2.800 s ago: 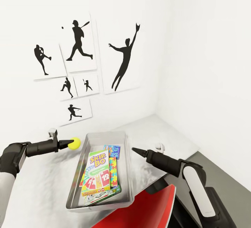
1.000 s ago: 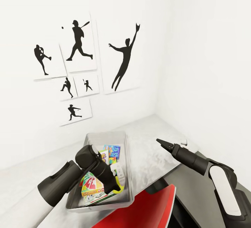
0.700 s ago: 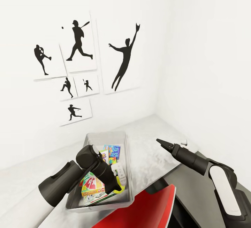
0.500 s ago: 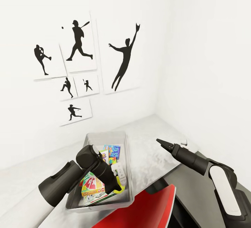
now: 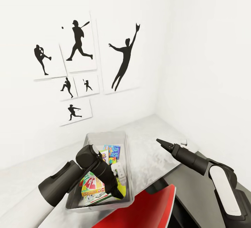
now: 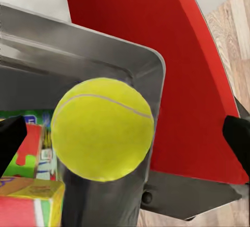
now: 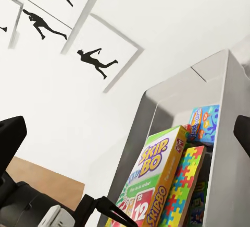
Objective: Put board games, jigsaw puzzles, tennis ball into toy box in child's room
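Observation:
The grey toy box [image 5: 127, 158] stands on the pale table [image 5: 153, 151]. Inside lie a Skip-Bo board game [image 5: 91, 185] [image 7: 156, 177], a blue-yellow board game [image 5: 113, 151] [image 7: 204, 123] and a jigsaw puzzle [image 7: 183, 184]. My left gripper [image 5: 118, 192] reaches down into the box's near right corner. The tennis ball [image 6: 102, 129] [image 5: 121, 185] sits there between the left fingers [image 6: 9, 141], which stand wide apart and clear of it. My right gripper [image 5: 159, 140] hovers open over the table, to the right of the box, holding nothing.
A red chair [image 5: 146, 210] [image 6: 182, 55] stands against the table's near edge below the box. Black sports silhouette pictures [image 5: 78, 46] hang on the white wall behind. Wood floor [image 6: 234, 34] shows beyond the chair. The room's corner lies close on the right.
My left arm carried the ball from left of the box down into its near right corner and has now opened off it. My right arm drew back to the right.

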